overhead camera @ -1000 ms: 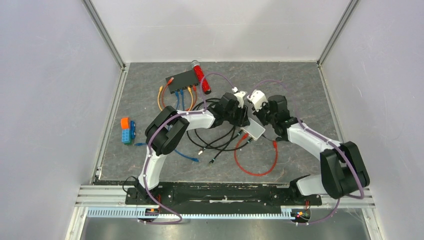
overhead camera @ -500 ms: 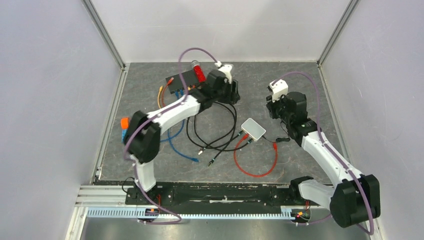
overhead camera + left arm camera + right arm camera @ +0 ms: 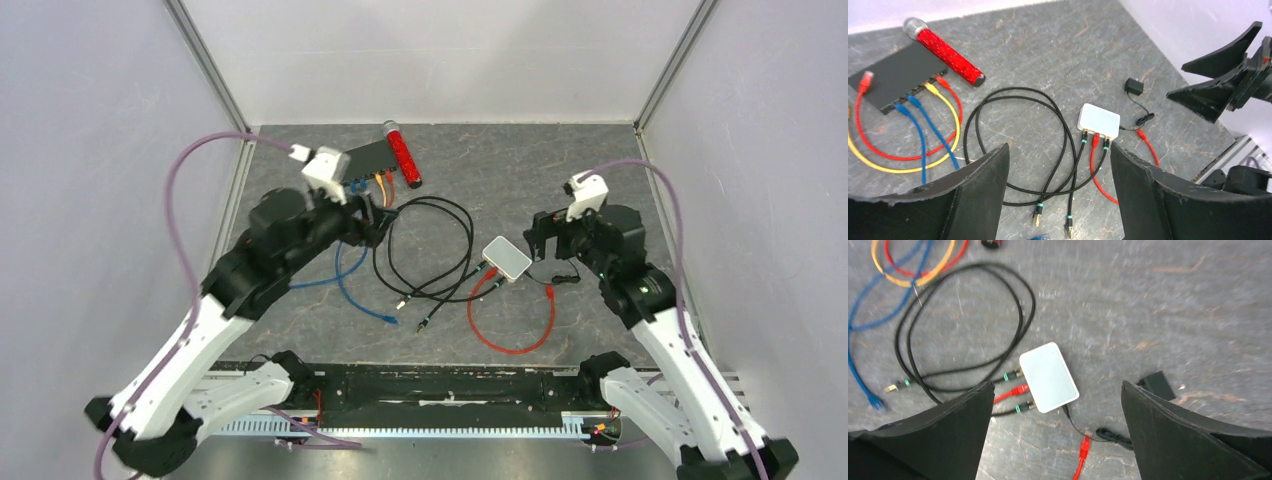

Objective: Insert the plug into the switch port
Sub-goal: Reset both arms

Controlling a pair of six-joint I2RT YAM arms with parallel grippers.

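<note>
Plainly, neither arm holds anything. The left pincer [image 3: 1059, 150] is spread wide and hovers over the worktop [image 3: 600, 160], just on the near side of the black switch [image 3: 893, 75]. The right pincer [image 3: 1058, 386] is spread just as wide and hangs near the white box [image 3: 1049, 376], on its right side. The switch lies toward the far left of the worktop, with a red glitter tube [image 3: 945, 50] at its right end. The switch ports [image 3: 919, 93] line its near long edge, and red, blue and yellow cables are plugged into several of them. Two loose plugs [image 3: 1037, 216] end the coiled black cables [image 3: 1068, 135], and a blue cable's plug [image 3: 392, 319] lies close by. All three are well apart from the ports.
</note>
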